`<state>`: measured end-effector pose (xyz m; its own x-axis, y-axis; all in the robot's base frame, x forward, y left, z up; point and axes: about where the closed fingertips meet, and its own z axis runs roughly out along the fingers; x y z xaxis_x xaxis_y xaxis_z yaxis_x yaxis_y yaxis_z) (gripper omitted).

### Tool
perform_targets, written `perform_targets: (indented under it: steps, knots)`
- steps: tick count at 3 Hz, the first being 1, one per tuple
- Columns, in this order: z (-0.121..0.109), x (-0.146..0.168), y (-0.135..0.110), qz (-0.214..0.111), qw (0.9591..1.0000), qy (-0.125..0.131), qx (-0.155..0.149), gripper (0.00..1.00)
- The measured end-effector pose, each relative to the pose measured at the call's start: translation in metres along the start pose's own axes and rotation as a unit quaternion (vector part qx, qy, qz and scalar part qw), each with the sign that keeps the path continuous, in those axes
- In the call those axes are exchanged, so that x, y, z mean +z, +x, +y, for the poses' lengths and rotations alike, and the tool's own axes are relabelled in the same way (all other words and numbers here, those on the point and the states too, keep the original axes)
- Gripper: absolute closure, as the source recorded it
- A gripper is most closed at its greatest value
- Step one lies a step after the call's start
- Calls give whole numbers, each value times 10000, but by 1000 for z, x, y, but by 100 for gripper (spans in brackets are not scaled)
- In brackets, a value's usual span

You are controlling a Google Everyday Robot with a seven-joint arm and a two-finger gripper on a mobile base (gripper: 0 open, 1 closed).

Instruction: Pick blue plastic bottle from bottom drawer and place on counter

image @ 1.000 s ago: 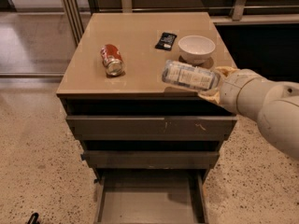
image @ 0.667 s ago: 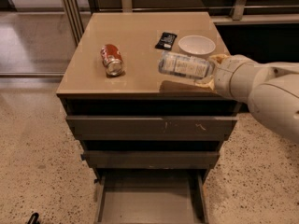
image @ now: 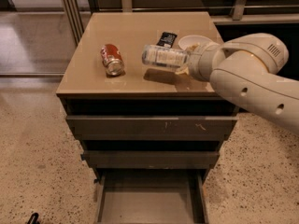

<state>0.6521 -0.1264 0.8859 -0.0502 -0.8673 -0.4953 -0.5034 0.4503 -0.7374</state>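
The blue plastic bottle [image: 163, 57] is clear with a pale label. It lies sideways in my gripper [image: 185, 62], held a little above the counter [image: 135, 36] near its middle right. The gripper is shut on the bottle's cap end, with my white arm [image: 252, 78] reaching in from the right. The bottle's shadow falls on the counter just below it. The bottom drawer [image: 149, 199] stands pulled open below, and its grey floor is bare.
A red soda can [image: 112, 59] lies on its side on the counter's left part. A small black packet [image: 167, 38] and a white bowl [image: 191, 42] sit at the counter's back right. Two upper drawers [image: 149, 125] are slightly open. Speckled floor surrounds the cabinet.
My gripper has carried the bottle leftward and farther in over the counter, from its right front edge toward the middle. The can, packet and bowl have not moved.
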Motion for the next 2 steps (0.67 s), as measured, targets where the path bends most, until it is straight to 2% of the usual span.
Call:
perform_targets:
  steps: [1,2]
  knots:
    - [17,21,-5,67,9998,-125,132,100]
    - [15,20,-6,65,9997,-96,196,81]
